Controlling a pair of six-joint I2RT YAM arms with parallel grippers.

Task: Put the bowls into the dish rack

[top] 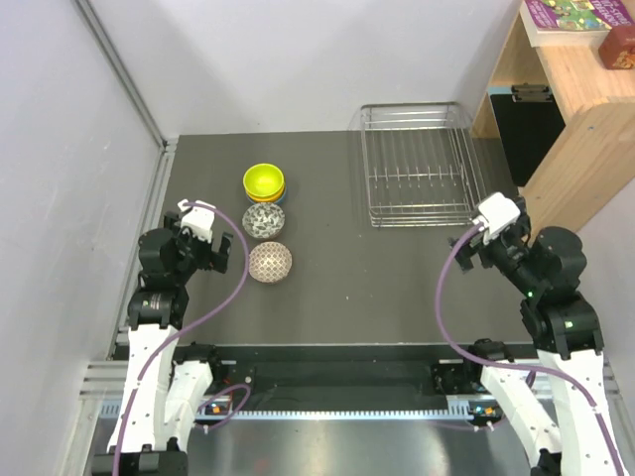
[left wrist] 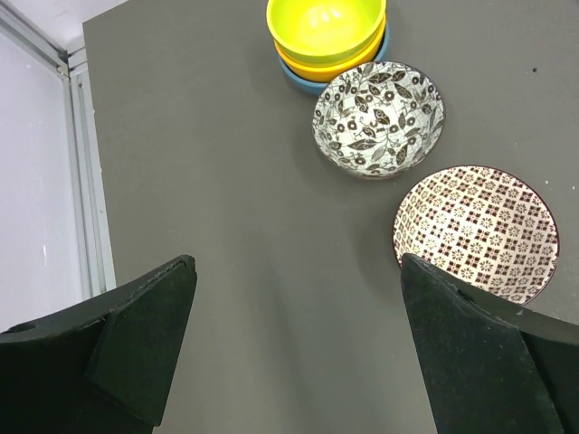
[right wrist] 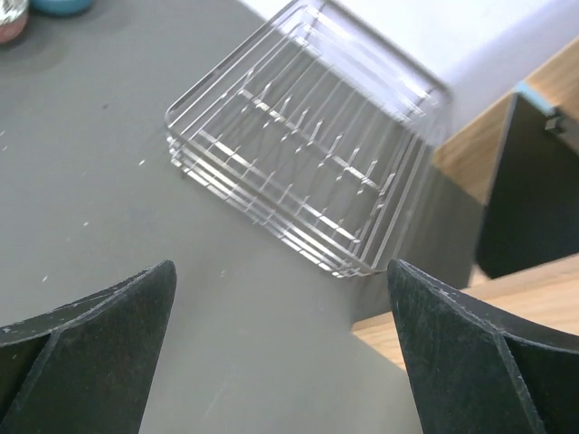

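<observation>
Left claw (left wrist: 297,267) and right claw (right wrist: 280,267) hang wide open and empty, one by the bowls (left wrist: 378,117), one facing the rack (right wrist: 298,154), probably poised to start.

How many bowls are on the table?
5: lime-yellow, orange and blue stacked farthest back, a grey-patterned bowl before them, a red-patterned bowl at the near end. Dish rack holds none.
</observation>
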